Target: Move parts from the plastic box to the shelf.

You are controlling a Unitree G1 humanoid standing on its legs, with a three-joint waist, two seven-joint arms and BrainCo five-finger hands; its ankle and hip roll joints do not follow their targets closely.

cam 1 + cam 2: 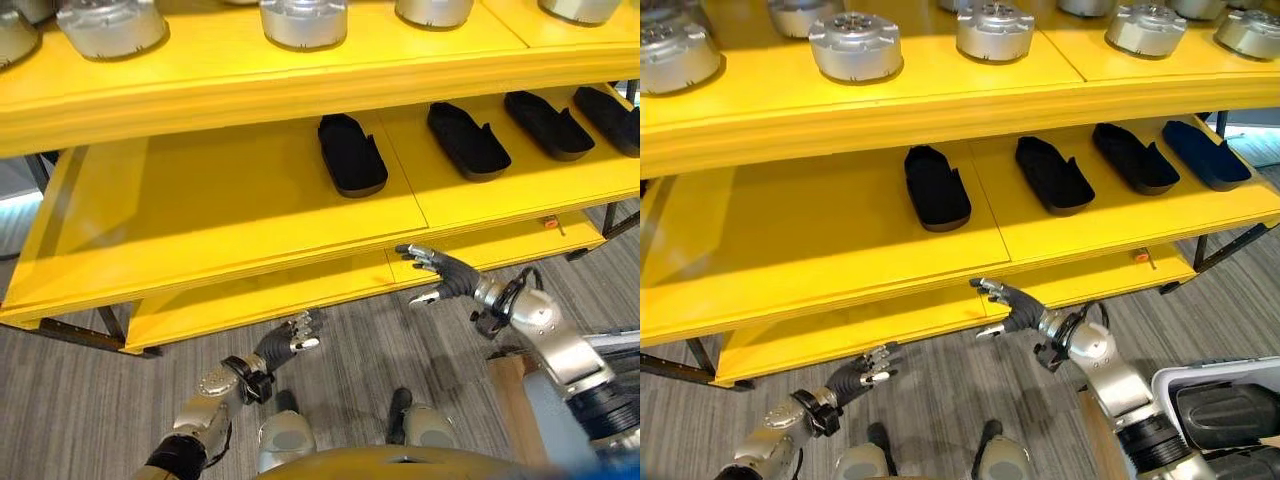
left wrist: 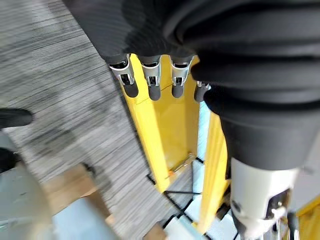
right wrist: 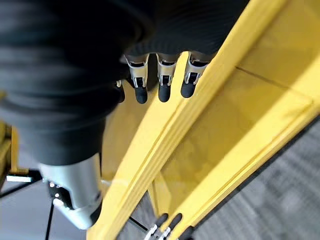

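Grey striped carpet runs under a long yellow shelf with three tiers, seen from above by the robot's head camera.

Both hands hang empty in front of the shelf's lower edge. Right hand is raised just beside the front lip of the middle tier, palm turned partly down, fingers spread and relaxed, thumb apart, nothing between them. Its wrist view looks along straight dark-tipped fingers at the yellow edge, and the tips of the other hand show at the bottom of that view. Left hand sits lower, over the carpet near the front of the bottom tier, fingers loosely extended and holding nothing; its wrist view shows the fingers straight, with yellow boards and floor past them.

On the middle tier lie four black parts, elongated and shoe-like in outline, set in a row toward the robot's right and apart from one another. That tier's left half is bare. Along the top tier stand round silver metal parts.

A pale container with a dark part inside shows at the lower right of the right eye view; this looks like the plastic box.

Judging by this, several parts are already placed, neither hand carries one, and a return to the box seems next.
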